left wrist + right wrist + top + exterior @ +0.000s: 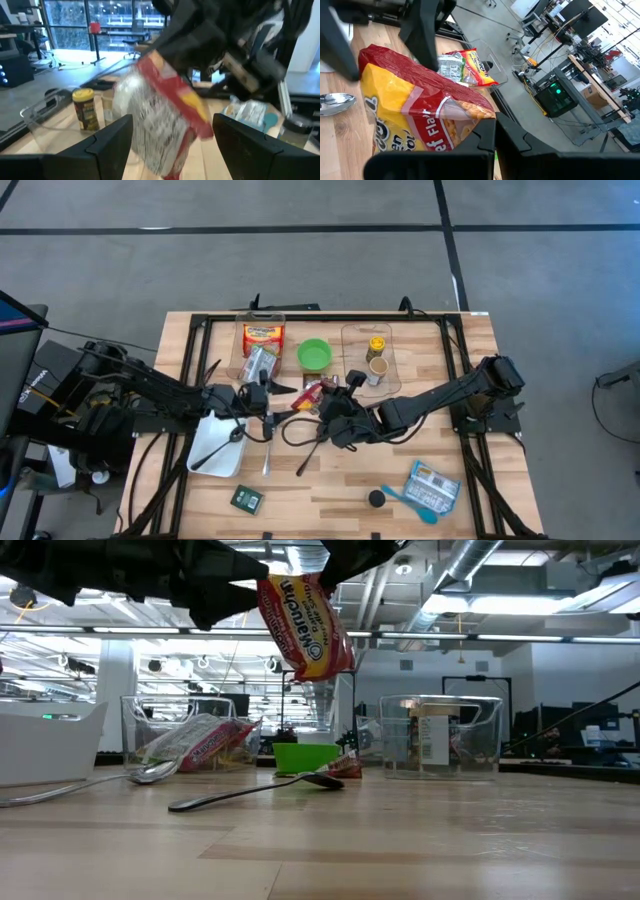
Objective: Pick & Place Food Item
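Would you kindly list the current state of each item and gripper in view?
ramen packet: lifted off the table, hanging tilted
right gripper: shut on ramen packet
left gripper: open, fingers either side of the packet
second ramen packet: lying in its clear bin
green bowl: upright, looks empty
spoon: lying flat on the table
spice jar: upright, lid on
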Controlling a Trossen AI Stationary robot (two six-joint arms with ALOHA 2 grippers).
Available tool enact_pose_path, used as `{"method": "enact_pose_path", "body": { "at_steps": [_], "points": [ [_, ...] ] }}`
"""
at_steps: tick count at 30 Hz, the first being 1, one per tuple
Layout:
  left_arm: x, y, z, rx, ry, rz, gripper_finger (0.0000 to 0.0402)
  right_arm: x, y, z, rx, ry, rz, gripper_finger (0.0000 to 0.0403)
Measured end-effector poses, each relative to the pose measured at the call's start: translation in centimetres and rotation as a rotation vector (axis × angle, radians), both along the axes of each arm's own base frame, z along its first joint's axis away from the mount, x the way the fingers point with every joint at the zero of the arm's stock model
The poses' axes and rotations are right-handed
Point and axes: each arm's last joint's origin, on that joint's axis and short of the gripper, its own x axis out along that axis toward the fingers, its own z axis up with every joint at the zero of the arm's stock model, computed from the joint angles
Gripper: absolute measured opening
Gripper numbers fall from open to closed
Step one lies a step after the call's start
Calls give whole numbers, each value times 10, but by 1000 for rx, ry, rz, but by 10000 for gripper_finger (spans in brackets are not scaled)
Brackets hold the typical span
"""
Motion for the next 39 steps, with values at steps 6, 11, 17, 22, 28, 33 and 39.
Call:
{"method": "enact_pose_path", "body": {
  "at_steps": [6, 11, 17, 22, 28, 33, 39],
  "points": [
    [7, 2, -4, -6, -37, 15, 269, 0, 0, 0, 0, 1, 0, 0],
    [7, 2, -4, -8, -45, 16, 265, 0, 0, 0, -1, 4, 0, 0],
    [7, 2, -4, -8, -45, 16, 234, -1, 0, -1, 3, 9, -5, 0],
    [7, 2, -4, -8, -44, 16, 193, -1, 0, -1, 3, 9, -4, 0],
    [7, 2, -4, -8, -43, 17, 140, -1, 0, -1, 3, 8, -5, 0],
    [7, 2, -4, -8, -43, 18, 100, -1, 0, -1, 3, 8, -5, 0],
    [7, 2, -4, -8, -43, 18, 60, -1, 0, -1, 3, 8, -5, 0]
  ]
}}
